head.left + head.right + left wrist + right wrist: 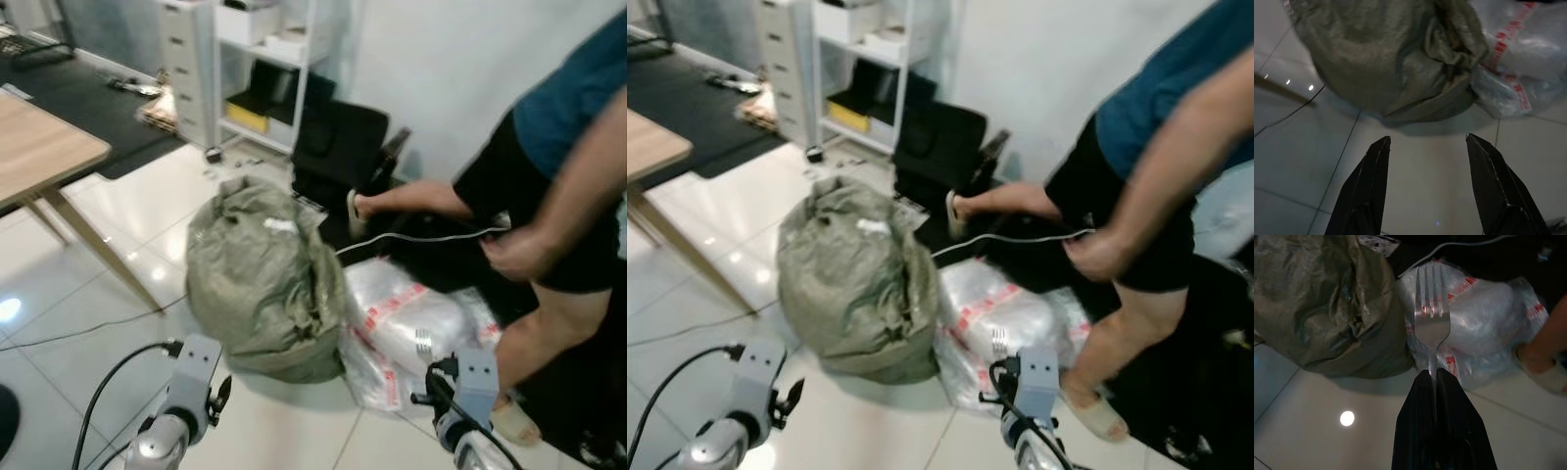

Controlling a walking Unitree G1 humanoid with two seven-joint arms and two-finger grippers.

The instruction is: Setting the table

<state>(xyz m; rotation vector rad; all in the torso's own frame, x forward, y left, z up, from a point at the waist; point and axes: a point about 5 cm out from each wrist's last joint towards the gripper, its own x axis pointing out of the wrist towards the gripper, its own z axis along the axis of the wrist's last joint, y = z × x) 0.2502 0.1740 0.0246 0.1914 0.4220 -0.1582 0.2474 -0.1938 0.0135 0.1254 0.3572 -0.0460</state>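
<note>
A fork (1432,316) is pinched by its handle between the pressed-together fingers of the right claw (1436,374), tines pointing forward, out over the floor. The same fork can be made out as a small silver glint above the right wrist in the head view (422,344). So the pick-up looks done, but the placing is judged not yet begun.

The left claw (1426,142) is spread wide and empty, held low above the pale floor tiles (1415,186).

Straight ahead, a crumpled grey-green sack (263,279) is seen on the floor, with clear plastic bags (411,318) bearing red print touching it on the right side. A standing person (549,196) is in view at the right, a white cable (411,238) held in one hand.

The wooden table (44,147) is caught at the far left edge of the head view, well apart from the fork, and no place settings can be made out on its visible corner. A turn toward it is judged to be needed before the fork can be laid; most of the task appears still ahead.
</note>
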